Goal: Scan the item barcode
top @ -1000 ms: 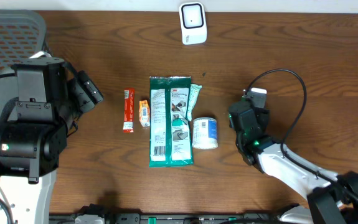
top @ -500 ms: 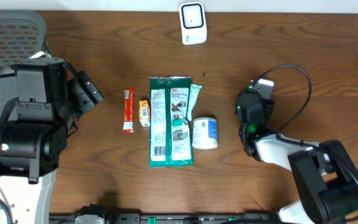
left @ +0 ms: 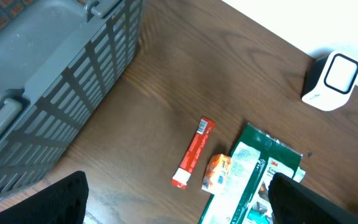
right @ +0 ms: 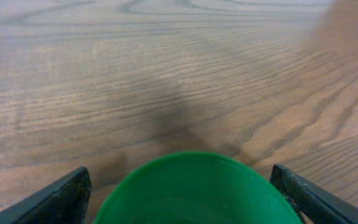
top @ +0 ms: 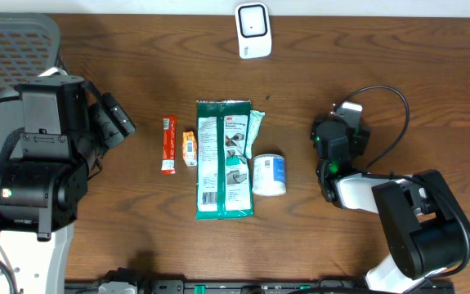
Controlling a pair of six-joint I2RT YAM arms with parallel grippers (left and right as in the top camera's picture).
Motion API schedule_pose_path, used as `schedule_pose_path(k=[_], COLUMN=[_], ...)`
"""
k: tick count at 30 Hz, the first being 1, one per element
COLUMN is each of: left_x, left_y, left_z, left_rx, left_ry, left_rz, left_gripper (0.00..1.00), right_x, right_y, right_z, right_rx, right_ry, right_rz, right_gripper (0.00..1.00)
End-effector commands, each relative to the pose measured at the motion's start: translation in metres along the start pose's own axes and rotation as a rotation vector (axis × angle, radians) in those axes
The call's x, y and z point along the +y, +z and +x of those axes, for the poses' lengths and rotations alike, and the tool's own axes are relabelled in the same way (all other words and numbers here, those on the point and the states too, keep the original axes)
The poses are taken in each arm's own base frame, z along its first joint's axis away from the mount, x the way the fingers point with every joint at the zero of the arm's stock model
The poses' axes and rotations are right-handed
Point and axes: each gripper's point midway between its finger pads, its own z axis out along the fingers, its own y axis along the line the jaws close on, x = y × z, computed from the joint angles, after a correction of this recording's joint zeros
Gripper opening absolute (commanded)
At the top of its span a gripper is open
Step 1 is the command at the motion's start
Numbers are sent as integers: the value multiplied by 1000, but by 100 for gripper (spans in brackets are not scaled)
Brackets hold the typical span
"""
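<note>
A white barcode scanner point(top: 252, 31) stands at the table's far edge, also visible as the scanner point(left: 332, 81) in the left wrist view. Several items lie mid-table: a red stick pack point(top: 167, 144), a small orange packet point(top: 189, 149), a green wipes pack point(top: 224, 159) and a white-and-blue tub point(top: 269, 175). My right gripper point(top: 337, 140) is right of them. Its wrist view shows the right gripper point(right: 180, 180) open around a green round item point(right: 191, 193), with a thin gap at each finger. My left gripper point(left: 185, 202) hangs open and empty over the table at the left.
A grey slatted basket point(left: 48, 68) sits at the far left beside my left arm point(top: 42, 159). A pale green packet point(top: 256, 129) is tucked against the wipes pack. My right arm's cable point(top: 394, 110) loops above the table at the right.
My right gripper's jaws have widened, letting go of the green round item. Its arm has folded in and the gripper shifted slightly toward the far right. The left arm has not moved.
</note>
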Motion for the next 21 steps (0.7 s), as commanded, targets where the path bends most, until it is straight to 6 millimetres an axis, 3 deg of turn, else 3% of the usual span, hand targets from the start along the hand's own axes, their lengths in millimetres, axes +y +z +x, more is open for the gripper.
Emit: schedule_pose_path(k=[1, 6, 9, 15, 17, 21], left_x=[2, 2, 2, 2, 2, 2], left_y=[-3, -3, -3, -3, -3, -3], left_z=[-4, -4, -4, -4, -4, -4], left_rx=[-14, -15, -15, -15, -15, -15], left_ry=[5, 5, 5, 5, 5, 5], left_rz=[-8, -8, -8, -8, -8, -8], left_gripper=[90, 90, 90, 90, 90, 90], right_x=[1, 9, 6, -9, -14, -31], right_y=[0, -9, -24, -87, -104, -129], right_z=[2, -4, -30, -93, -104, -108], right_rx=[5, -3, -39, -99, -106, -69], right_ry=[-55, -122, -152, -94, -67, 68], right_rz=[12, -12, -21, -157, -219, -298], right_gripper=[95, 99, 99, 98, 90, 88])
